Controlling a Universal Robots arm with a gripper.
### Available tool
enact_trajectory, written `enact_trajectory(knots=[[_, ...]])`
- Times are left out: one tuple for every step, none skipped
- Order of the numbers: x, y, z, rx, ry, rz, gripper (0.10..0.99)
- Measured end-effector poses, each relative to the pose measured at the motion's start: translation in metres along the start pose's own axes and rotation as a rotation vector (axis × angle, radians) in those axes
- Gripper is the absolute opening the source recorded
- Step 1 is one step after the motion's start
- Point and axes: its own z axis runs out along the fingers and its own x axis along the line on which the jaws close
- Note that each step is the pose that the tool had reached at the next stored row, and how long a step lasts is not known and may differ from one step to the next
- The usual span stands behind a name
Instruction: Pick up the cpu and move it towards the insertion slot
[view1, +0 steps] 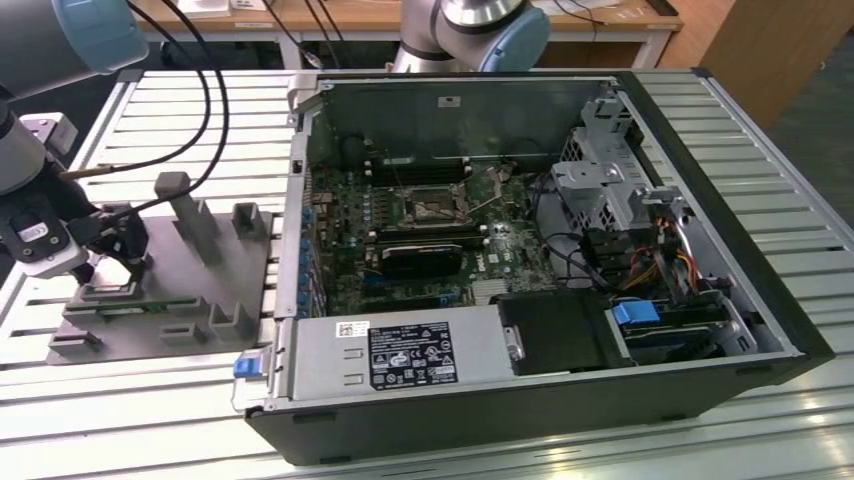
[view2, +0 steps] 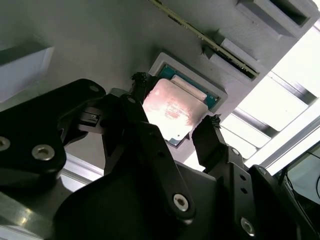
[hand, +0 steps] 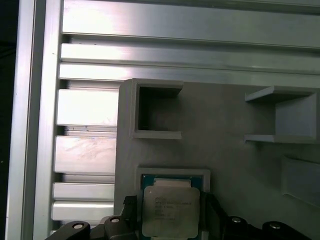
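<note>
A slatted aluminium desk (view1: 801, 420) is seen across the exterior view. A grey fixture plate (view1: 187, 285) is laid on it at left, and an open computer case (view1: 534, 420) at centre-right.

You won't get any readable text from these. Print is there, but all of it is too fine to make out:
- cpu (hand: 168, 210): faint lines of marking on the silver lid in the first wrist view; washed out by glare in the second wrist view (view2: 172, 112).
- power-supply box (view1: 320, 365): large black-and-white label (view1: 407, 358), plus a small white sticker (view1: 351, 329) beside it.
- case wall (view1: 534, 105): small white tag (view1: 450, 100).
</note>
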Motion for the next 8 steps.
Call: enact_trajectory(knots=[[0.0000,0.0000,0.0000,0.000,0.0000,0.000,0.647],[0.0000,0.0000,0.0000,0.000,0.0000,0.000,0.647],[-0.0001,0.0000,0.0000,0.000,0.0001,0.000,0.635],[-0.0001,0.0000,-0.0001,0.000,0.0001,0.000,0.573],[-0.0001,0.0000,-0.0001,0.000,0.0002,0.000,0.541],[-0.0001,0.0000,0.0000,0.000,0.0001,0.000,0.541],[-0.0002,0.0000,0.0000,0.000,0.0001,0.000,0.541],[-0.0002,0.0000,0.0000,0.000,0.0001,0.000,0.541]])
